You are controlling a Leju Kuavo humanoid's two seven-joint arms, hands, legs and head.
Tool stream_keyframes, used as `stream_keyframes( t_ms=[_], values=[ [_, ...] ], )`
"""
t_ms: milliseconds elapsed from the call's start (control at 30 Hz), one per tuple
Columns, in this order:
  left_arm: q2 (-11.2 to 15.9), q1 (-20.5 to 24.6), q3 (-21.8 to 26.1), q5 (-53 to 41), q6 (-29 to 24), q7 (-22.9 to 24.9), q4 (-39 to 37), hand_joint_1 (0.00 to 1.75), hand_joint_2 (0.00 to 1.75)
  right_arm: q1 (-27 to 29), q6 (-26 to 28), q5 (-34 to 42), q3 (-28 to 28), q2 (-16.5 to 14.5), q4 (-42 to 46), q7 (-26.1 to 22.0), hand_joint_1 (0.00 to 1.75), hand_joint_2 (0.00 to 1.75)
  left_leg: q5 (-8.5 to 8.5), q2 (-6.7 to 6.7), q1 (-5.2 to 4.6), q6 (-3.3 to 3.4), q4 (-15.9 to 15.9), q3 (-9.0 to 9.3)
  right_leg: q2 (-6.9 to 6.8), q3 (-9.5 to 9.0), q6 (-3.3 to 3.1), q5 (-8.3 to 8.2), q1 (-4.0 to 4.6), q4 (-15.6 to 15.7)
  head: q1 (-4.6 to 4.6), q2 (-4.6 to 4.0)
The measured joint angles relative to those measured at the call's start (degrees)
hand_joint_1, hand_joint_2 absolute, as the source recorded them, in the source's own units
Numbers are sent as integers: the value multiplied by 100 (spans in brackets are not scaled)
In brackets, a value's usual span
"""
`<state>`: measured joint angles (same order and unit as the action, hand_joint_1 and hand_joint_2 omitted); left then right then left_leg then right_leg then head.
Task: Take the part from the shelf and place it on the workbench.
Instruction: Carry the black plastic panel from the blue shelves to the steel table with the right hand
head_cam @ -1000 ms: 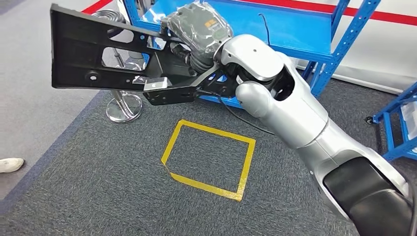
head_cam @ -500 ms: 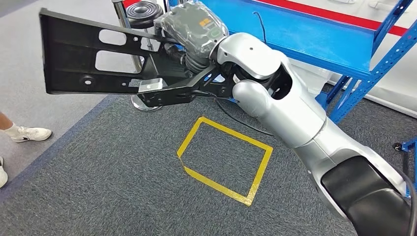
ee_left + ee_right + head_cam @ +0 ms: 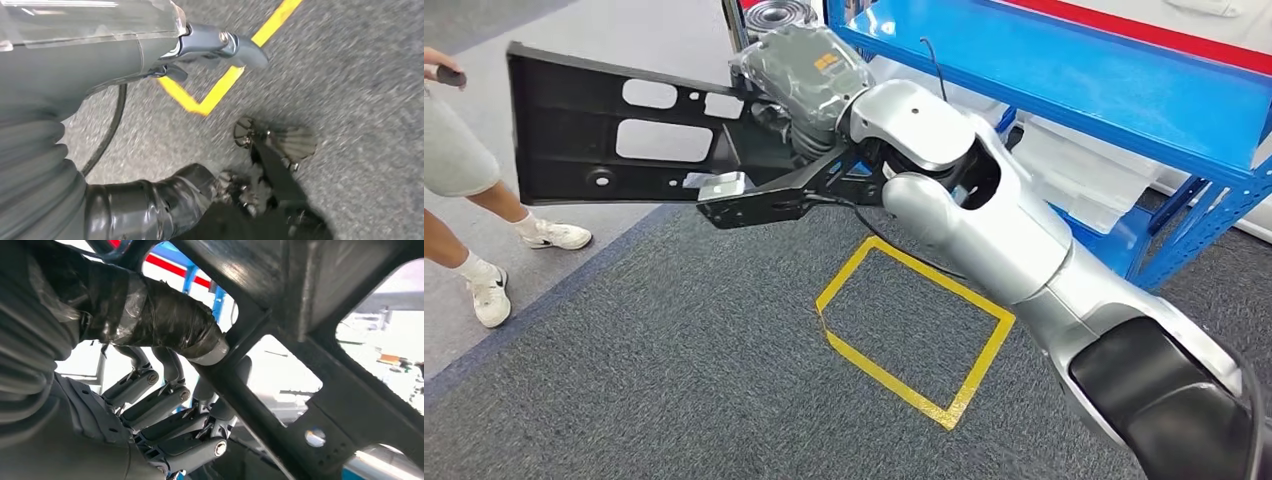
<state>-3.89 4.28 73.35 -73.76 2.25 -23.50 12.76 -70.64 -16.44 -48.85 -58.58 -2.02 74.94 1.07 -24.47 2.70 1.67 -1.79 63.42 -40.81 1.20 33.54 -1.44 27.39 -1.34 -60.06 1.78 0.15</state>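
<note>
Currently the right hand [image 3: 799,70] is gripping the black part [image 3: 614,130] by one strut, carrying it aloft beside the blue shelf [image 3: 1064,80]. Left hand [image 3: 215,45]: open and empty. Risk: the long overhanging part may pivot or strike the nearby person [image 3: 464,170].

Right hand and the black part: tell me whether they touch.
Touching. The right wrist view shows the right hand with its thumb pressed on a bar of the black part, fingers curled beneath.

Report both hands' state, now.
Left hand: open and empty.
Right hand: gripping the black part.
</note>
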Motion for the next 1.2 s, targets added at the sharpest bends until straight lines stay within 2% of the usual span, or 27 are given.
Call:
stream_keyframes(
  t_ms=[33, 67, 100, 133, 167, 200, 267, 300, 333, 400, 433, 500, 533, 600, 633, 667, 700, 767, 833, 900, 933, 1000, 1067, 1100, 1133, 1167, 1200],
  values=[
    [-3, 5, 0, 2, 0, -2, 0, 0, 175, 2, 1, 0, 0, -9, -15, 0, 175, 175, -201, -147, -12, -10, 363, -150, -71, 7, -18, -8, 20, 5, 11, 0],
    [-3, 15, 0, 3, 0, -2, 0, 0, 175, 6, 1, 0, 0, -8, -29, 0, 175, 175, -386, -208, -10, -18, 751, -310, -151, 18, -25, -11, 41, 3, 14, 0],
    [-3, 22, 0, 4, -1, -3, 0, 0, 175, 16, 1, 0, 0, -8, -45, 0, 175, 175, -499, -229, -10, -19, 1041, -419, -231, 29, -28, -11, 59, 1, 14, 0],
    [-2, 22, 0, 4, -1, -3, 0, 0, 175, 26, 0, 0, 0, -8, -59, 0, 175, 175, -520, -237, -11, -11, 1153, -434, -311, 36, -30, -12, 76, -1, 15, 0],
    [-1, 18, 0, 5, -1, -4, 0, 0, 175, 31, 1, 0, 0, -9, -69, 0, 175, 175, -436, -249, -18, 7, 1024, -324, -382, 38, -32, -11, 91, -2, 15, 0],
    [1, 12, 0, 5, -2, -4, 0, 0, 175, 31, 1, 0, 0, -12, -75, 0, 175, 175, -286, -293, -31, 40, 688, -106, -448, 34, -33, -9, 104, -3, 15, 0],
    [10, 13, 0, 5, -2, -5, 0, 0, 175, 21, 3, 0, 0, -18, -79, 0, 175, 175, -71, -537, -106, 140, -82, 343, -567, 28, -30, -1, 134, -4, 15, 0],
    [15, 18, 0, 5, -2, -6, 0, 0, 175, 18, 4, 0, -1, -21, -81, 0, 175, 175, -28, -626, -147, 189, -319, 468, -623, 28, -19, 2, 148, -3, 14, 0],
    [18, 21, 0, 5, -2, -7, 0, 0, 175, 18, 4, 0, -1, -25, -86, 0, 175, 175, -34, -671, -180, 224, -416, 505, -679, 28, -5, 4, 160, 0, 14, 0],
    [20, 17, 0, 5, -3, -9, 0, 0, 175, 17, 4, 0, -2, -43, -97, 0, 175, 175, 0, -554, -182, 276, -461, 505, -775, 14, 42, 9, 173, 16, 12, 0],
    [17, 13, 0, 5, -3, -9, 0, 0, 175, 14, 5, 0, -2, -51, -102, 0, 175, 175, 26, -496, -164, 298, -501, 517, -721, 10, 73, 39, 165, -3, 10, 0],
    [13, 13, 0, 5, -3, -9, 0, 0, 175, -1, 6, 0, -2, -56, -106, -1, 175, 175, 85, -391, -119, 354, -577, 543, -431, 134, 128, 268, 139, -316, 3, 0],
    [10, 17, 0, 5, -2, -9, 0, 0, 175, -1, 7, 0, -2, -52, -110, -2, 175, 175, 100, -334, -113, 368, -589, 538, -268, 280, 146, 450, 118, -643, 3, 0],
    [10, 25, 0, 5, -2, -9, 0, 0, 175, 19, 7, 0, -2, -43, -126, -4, 175, 175, 111, -202, -108, 386, -579, 516, -149, 614, 168, 736, 97, -1343, 1, 0],
    [10, 25, 0, 5, -2, -9, 0, 0, 175, 35, 7, 0, -3, -41, -137, -4, 175, 175, 112, -126, -106, 386, -566, 506, -140, 698, 177, 740, 87, -1503, 2, 0],
    [10, 23, 0, 4, -2, -9, 0, 0, 175, 45, 7, 0, -3, -40, -146, -4, 175, 175, 110, -48, -103, 382, -546, 498, -133, 680, 182, 629, 76, -1450, 1, 0],
    [8, 22, 0, 3, -2, -9, 0, 0, 175, 48, 8, 0, -4, -40, -151, -4, 175, 175, 104, 26, -100, 373, -522, 493, -113, 574, 183, 439, 62, -1213, 1, 0],
    [4, 24, 0, -3, -2, -9, 0, 0, 175, 50, 13, 0, -4, -37, -156, -4, 175, 175, 87, 164, -95, 330, -461, 456, 121, 264, 173, 76, 25, -507, 2, 0],
    [3, 34, 0, -7, -2, -7, 0, 0, 175, 60, 22, 0, -4, -34, -164, -4, 175, 175, 98, 282, -80, 255, -415, 378, 326, 116, 157, -25, 17, -116, 4, 0],
    [4, 26, 0, -11, -7, -3, 0, 0, 175, 67, 30, 0, -4, -40, -176, -4, 175, 175, 142, 407, -51, 165, -430, 319, 266, 109, 120, -18, 33, -58, 4, 0],
    [8, 18, 0, -13, -11, -3, 0, 0, 175, 67, 33, 0, -4, -50, -181, -4, 175, 175, 143, 400, -42, 131, -426, 301, 203, 96, 91, -35, 31, -28, 3, 0],
    [9, 10, 0, -15, -16, -2, 0, 0, 175, 56, 41, -1, -4, -77, -187, -3, 175, 175, -10, 171, -52, 77, -174, 167, 64, 59, 22, -70, 6, 39, 20, 0],
    [7, 25, 0, -19, -16, -3, 0, 0, 175, 52, 44, -2, -4, -92, -192, -4, 175, 175, -340, -136, -49, 37, 500, -156, -87, 43, -18, -74, 23, 60, 34, 0],
    [6, 34, 0, -21, -16, -4, 0, 0, 175, 57, 44, -2, -4, -93, -197, -4, 175, 175, -472, -200, -42, 21, 855, -328, -170, 44, -26, -68, 37, 58, 34, 0],
    [6, 38, 0, -24, -15, -5, 1, 0, 175, 65, 43, -2, -4, -95, -203, -4, 175, 175, -520, -229, -38, 13, 1068, -430, -249, 44, -29, -61, 46, 56, 34, 0],
    [6, 36, 0, -26, -15, -8, 1, 0, 175, 72, 43, -2, -4, -99, -208, -4, 175, 175, -471, -245, -37, 12, 1080, -429, -324, 42, -30, -53, 53, 54, 34, 0],
    [7, 30, 0, -28, -15, -10, 2, 0, 175, 74, 43, -2, -4, -105, -211, -4, 175, 175, -326, -266, -39, 21, 859, -303, -390, 35, -25, -43, 57, 52, 35, 0]
  ],
)
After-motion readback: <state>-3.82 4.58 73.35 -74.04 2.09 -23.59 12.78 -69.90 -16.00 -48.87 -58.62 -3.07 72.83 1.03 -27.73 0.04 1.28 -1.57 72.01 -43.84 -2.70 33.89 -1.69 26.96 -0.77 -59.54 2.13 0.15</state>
